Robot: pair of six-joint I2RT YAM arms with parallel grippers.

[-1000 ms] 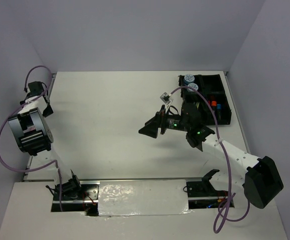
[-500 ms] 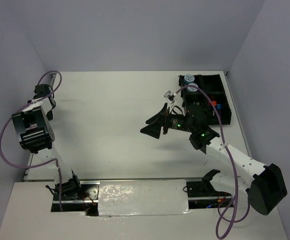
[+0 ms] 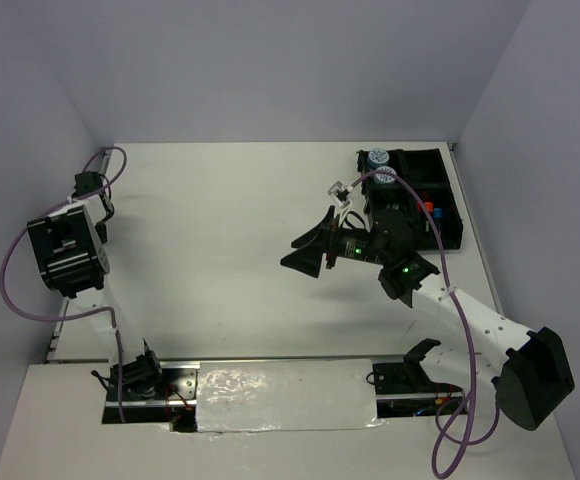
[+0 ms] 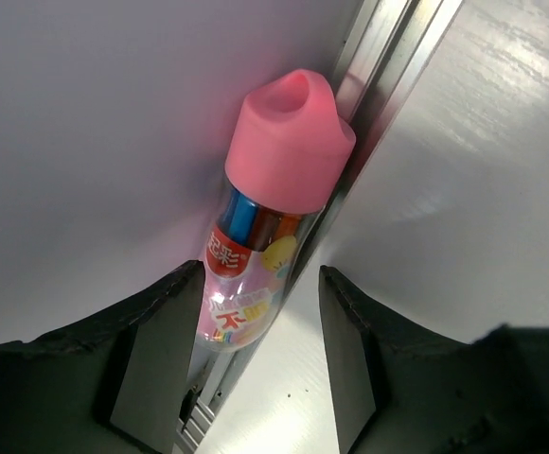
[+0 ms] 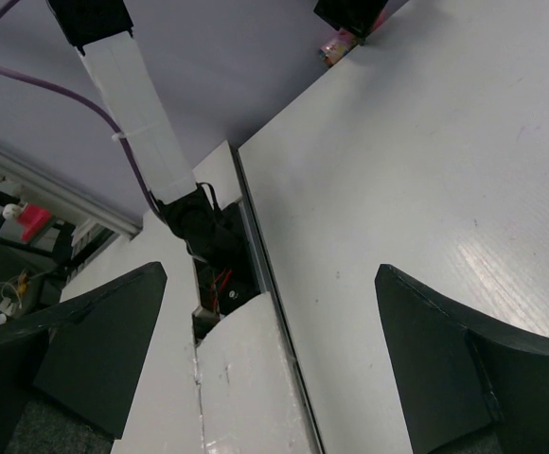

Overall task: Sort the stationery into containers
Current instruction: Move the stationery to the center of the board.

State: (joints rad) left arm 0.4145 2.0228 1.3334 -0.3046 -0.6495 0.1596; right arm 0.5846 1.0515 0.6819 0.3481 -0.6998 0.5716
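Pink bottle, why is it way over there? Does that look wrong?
Yes. The pink bottle lies in the metal rail at the table's left edge, against the wall, far from the black tray at the far right. The left gripper has a finger on each side of it.

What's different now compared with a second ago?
The left arm shifted a little at the left edge of the table; the left gripper straddles the pink bottle, not visibly gripping it. The right arm shifted slightly, the right gripper open and empty. The tray and its contents stayed put.
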